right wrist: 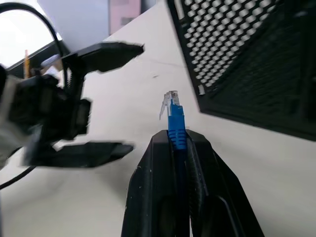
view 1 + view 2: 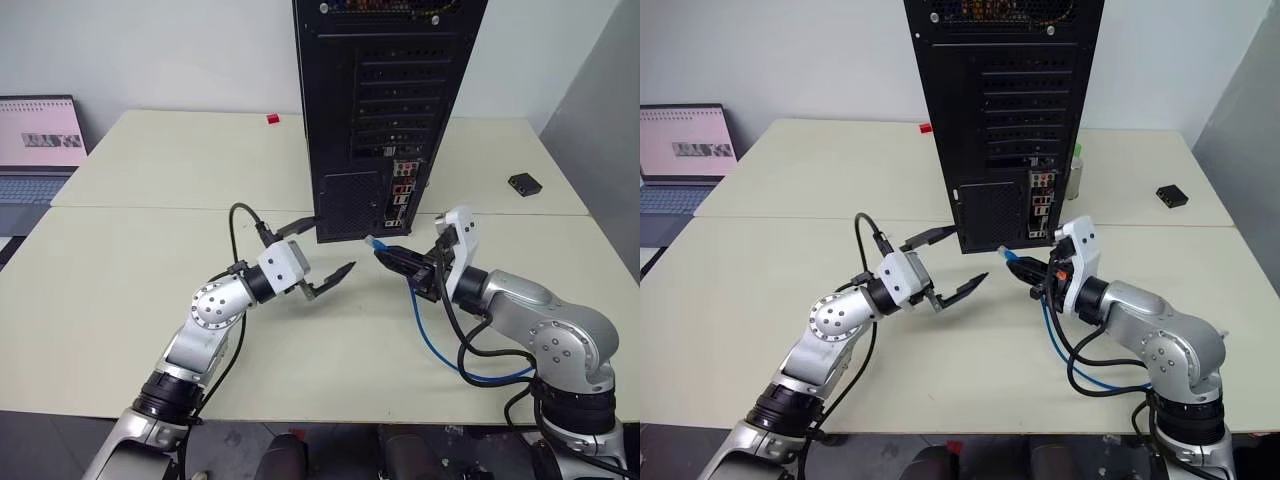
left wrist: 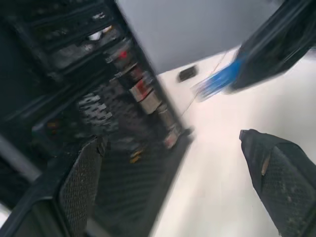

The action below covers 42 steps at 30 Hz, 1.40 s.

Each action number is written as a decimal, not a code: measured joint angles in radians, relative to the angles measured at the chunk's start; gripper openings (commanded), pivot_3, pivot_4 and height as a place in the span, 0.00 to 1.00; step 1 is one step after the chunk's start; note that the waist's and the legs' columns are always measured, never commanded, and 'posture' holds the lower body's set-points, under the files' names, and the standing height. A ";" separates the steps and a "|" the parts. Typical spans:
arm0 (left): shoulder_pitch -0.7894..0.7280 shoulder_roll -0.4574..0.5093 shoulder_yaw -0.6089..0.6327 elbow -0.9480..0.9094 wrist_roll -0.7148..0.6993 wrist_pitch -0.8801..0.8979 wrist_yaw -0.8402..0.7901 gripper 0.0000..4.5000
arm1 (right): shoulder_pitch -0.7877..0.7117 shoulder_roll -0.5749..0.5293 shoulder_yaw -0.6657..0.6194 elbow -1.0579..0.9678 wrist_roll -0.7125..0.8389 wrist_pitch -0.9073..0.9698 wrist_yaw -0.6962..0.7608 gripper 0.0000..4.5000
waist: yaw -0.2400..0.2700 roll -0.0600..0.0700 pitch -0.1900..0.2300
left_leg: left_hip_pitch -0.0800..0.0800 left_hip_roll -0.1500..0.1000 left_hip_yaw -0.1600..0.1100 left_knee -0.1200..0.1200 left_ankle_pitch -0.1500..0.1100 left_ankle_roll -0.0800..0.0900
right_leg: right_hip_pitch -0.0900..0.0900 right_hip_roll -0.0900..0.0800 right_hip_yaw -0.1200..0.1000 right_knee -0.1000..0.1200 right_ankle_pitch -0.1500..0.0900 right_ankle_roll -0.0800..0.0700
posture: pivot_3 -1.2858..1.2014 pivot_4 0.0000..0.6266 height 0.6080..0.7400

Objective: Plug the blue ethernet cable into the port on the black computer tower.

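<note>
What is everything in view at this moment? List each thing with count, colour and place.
Computer tower: one, black, upright mid-table, rear face toward robot.
Ethernet cable: one, blue, plug end clamped in right gripper, rest curving over tabletop by right arm.
Table: two tops, cream, butted together.
Laptop: one, grey, open, far left.
Small box: one, black, right of tower.
Small red item: one, behind tower's left.
Left gripper: open, empty, facing tower.
Right gripper: shut on cable plug.
</note>
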 measured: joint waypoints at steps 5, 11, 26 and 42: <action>-0.029 -0.079 0.037 -0.087 -0.052 0.214 0.076 1.00 | -0.008 0.032 0.066 0.007 -0.121 -0.105 -0.070 0.00 | 0.002 0.000 0.000 | 0.000 0.000 0.000 0.000 0.000 0.000 | 0.000 0.000 0.000 0.000 0.000 0.000 | 0.52 0.24 1.00; -0.031 -0.114 0.070 -0.095 -0.070 0.283 0.082 1.00 | 0.005 0.032 0.110 0.022 -0.216 -0.184 -0.090 0.00 | 0.003 0.000 0.000 | 0.000 0.000 0.001 0.000 0.000 0.000 | 0.000 0.000 0.001 -0.001 0.000 0.000 | 0.52 0.24 1.00; -0.026 -0.132 0.077 -0.103 -0.050 0.283 0.062 1.00 | -0.032 0.056 0.212 0.055 -0.414 -0.248 -0.153 0.00 | 0.003 0.000 0.000 | 0.000 0.000 0.001 0.000 0.000 -0.001 | 0.000 0.000 0.001 -0.001 0.000 0.000 | 0.52 0.24 1.00; -0.092 -0.202 0.044 -0.061 0.020 0.320 0.070 1.00 | -0.105 0.104 0.248 0.154 -0.641 -0.252 -0.282 0.00 | 0.003 0.000 0.000 | 0.000 -0.001 0.001 0.000 0.000 -0.001 | 0.000 -0.001 0.002 -0.001 0.000 0.000 | 0.52 0.24 1.00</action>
